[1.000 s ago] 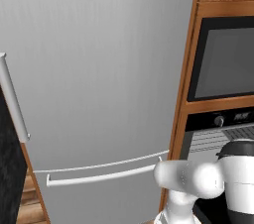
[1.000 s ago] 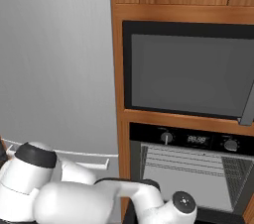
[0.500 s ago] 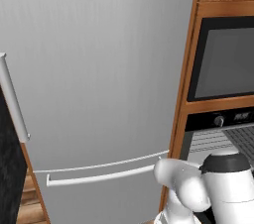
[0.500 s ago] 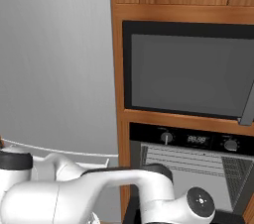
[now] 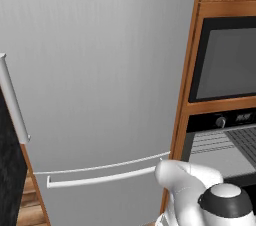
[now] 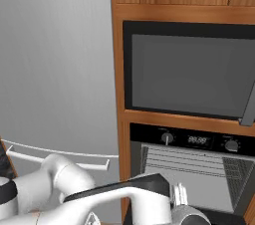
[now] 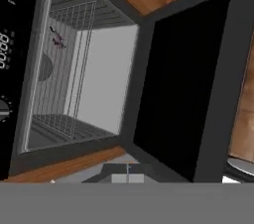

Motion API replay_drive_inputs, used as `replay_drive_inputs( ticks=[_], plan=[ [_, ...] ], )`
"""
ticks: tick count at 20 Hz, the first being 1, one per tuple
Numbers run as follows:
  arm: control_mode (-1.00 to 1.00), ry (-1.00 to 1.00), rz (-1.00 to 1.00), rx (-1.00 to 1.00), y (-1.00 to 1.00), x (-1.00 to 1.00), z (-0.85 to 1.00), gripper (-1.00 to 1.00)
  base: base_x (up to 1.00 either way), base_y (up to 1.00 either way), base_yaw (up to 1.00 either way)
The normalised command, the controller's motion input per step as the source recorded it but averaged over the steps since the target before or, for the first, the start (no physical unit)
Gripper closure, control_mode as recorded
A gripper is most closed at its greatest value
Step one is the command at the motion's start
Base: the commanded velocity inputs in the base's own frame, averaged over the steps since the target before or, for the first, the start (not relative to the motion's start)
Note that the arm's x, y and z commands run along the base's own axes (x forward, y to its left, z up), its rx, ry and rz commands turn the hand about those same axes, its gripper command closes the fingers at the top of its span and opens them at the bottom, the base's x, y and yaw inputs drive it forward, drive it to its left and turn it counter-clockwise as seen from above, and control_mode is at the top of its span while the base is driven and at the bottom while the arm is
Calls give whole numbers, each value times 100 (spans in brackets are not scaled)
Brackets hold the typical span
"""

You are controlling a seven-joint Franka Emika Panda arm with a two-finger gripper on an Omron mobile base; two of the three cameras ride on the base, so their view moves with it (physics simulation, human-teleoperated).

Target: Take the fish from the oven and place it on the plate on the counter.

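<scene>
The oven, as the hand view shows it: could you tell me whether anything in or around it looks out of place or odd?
Nothing looks damaged or spilled. The oven stands open, its dark door swung fully out, and the tiny fish lies on the wire rack inside. The view is rolled with the hand, so the cavity only appears tipped sideways.

Grey fridge point(image 5: 100, 80) — beside it, a dark glass-fronted appliance point(image 6: 191, 72).

You get flat, even light with no clear source and almost no cast shadows. The fridge door point(image 5: 100, 85) shows a soft sheen without glare. The oven point(image 7: 84, 69) cavity reads pale and bright, edges slightly jagged, nothing blurred.
</scene>
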Motion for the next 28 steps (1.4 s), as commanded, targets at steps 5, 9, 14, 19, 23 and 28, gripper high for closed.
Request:
replay_drive_inputs(
  ticks=[5,9,14,19,23,28],
  plan=[
    [-100,-72,31,-38,0,39,-1,100,0,0,0],
    [-100,-71,29,-35,0,70,-2,100,0,0,0],
    [-100,-48,14,-31,-7,89,0,100,0,0,0],
    [-100,-23,6,-47,-2,53,0,100,0,0,0],
    [-100,-11,10,-45,-10,19,-1,100,0,0,0],
    [-100,1,13,-15,-27,26,-21,100,0,0,0]
  ],
)
